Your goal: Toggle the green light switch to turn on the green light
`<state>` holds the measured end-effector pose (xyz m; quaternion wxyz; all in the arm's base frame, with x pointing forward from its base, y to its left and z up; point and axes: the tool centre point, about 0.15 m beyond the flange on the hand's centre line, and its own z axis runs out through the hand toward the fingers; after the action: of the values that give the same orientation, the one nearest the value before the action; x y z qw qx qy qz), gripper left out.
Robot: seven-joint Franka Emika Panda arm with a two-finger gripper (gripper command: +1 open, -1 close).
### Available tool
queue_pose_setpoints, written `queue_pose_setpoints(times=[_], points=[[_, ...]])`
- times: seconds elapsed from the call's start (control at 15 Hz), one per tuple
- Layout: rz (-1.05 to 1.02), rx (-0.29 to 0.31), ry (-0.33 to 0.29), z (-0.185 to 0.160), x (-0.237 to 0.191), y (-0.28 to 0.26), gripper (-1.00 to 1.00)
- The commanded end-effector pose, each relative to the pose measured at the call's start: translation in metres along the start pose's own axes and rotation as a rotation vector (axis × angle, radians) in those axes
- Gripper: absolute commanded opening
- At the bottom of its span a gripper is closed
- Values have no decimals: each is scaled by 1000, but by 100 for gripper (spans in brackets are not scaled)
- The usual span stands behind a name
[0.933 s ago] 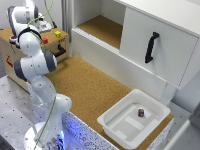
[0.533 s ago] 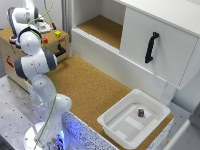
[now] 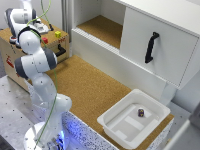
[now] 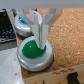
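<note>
Cork countertop [image 3: 95,90]; arm folded back over wooden box [image 3: 12,57]; gripper [image 4: 40,39] fingers pressed together on green button [image 4: 35,51].

Almost nothing is seen to have changed across the exterior views. The arm [image 3: 36,62] is found in the same folded pose over the wooden box [image 3: 15,57] at about ten o'clock in that view as in both earlier pictures, with only a slight shift of its upper link to the left. No object on the table [image 3: 95,90] is seen to have been moved. Whether the gripper [image 4: 40,39] has been lowered onto the green button [image 4: 34,51] since then cannot be told, as no earlier wrist picture is given and the gripper is hidden by the arm in the exterior view.
</note>
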<state>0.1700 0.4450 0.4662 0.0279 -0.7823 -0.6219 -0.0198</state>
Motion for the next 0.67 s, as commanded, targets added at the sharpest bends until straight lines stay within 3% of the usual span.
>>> queue_pose_setpoints(times=[0.0,0.33,0.47,0.53,0.6], points=[[1,28,-47,1,-1,-11,-100],[11,23,-65,31,9,4,-100],[-3,27,-100,52,11,6,-100],[-10,25,-115,54,9,4,-100],[0,21,-94,41,7,4,-100]])
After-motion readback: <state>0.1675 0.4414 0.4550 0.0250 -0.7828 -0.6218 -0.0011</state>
